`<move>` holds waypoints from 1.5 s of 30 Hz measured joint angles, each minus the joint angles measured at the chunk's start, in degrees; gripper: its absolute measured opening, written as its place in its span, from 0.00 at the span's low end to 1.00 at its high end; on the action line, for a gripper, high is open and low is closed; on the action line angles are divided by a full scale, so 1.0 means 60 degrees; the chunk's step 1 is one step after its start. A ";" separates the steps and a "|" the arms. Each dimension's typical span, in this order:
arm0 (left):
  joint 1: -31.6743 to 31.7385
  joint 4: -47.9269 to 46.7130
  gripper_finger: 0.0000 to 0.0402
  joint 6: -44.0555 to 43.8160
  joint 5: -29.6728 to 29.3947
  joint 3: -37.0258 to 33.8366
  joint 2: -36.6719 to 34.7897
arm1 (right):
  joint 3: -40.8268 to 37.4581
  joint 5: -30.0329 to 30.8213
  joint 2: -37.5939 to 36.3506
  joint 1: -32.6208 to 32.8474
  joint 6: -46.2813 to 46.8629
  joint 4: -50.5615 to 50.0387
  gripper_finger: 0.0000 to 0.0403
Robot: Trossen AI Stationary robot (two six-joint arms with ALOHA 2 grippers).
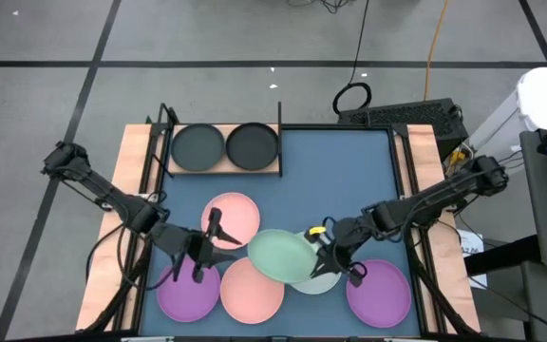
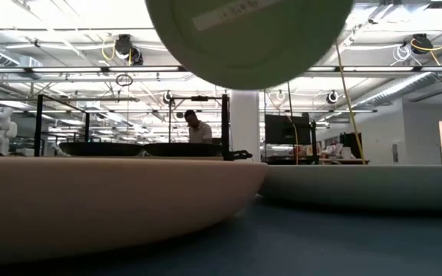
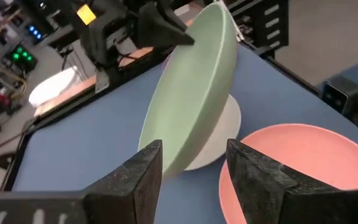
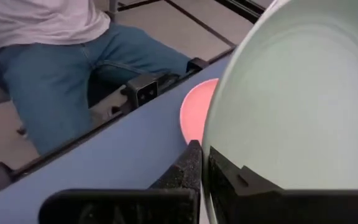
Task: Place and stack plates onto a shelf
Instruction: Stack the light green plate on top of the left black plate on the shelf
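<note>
A: Gripping the rim of the pale green plate (image 1: 283,255), the right gripper (image 1: 323,249) has its fingers pinched tight on the edge, and the plate hangs tilted above the mat (image 1: 349,171). In the right wrist view the rim sits squeezed between the two dark fingers (image 4: 188,168).

B: And the left gripper (image 1: 205,249)?

A: Its fingers (image 3: 135,177) stand apart and hold nothing. The green plate's lower edge sits just ahead of the gap between them, not clasped.

B: What lies under the green plate?

A: A pale blue-white plate (image 1: 319,277) flat on the mat, partly covered. Near it to the left is a pink plate (image 1: 252,290), and a second pink plate (image 1: 235,217) lies farther back, beside the left gripper. One purple plate (image 1: 188,293) is at the near left, the other purple plate (image 1: 380,293) at the near right.

B: The shelf?

A: The wooden shelf (image 1: 221,169) is at the far left of the mat, carrying two black plates (image 1: 198,145) side by side. A person in jeans (image 4: 73,74) is just beyond the table edge.
</note>
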 joint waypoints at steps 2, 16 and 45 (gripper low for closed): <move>-0.0010 0.0127 0.44 0.0164 0.0080 0.0000 0.0009 | 0.0000 -0.0085 0.0227 0.0002 -0.0216 0.0323 0.00; 0.0105 0.0746 0.42 0.0527 0.1720 0.0004 0.0939 | 0.0452 -0.0989 0.1076 -0.0287 -0.0239 0.0618 0.00; 0.0634 0.0982 0.06 0.1320 0.3446 -0.0003 0.1979 | 0.0468 -0.0260 0.1041 -0.0417 -0.0411 0.0516 0.08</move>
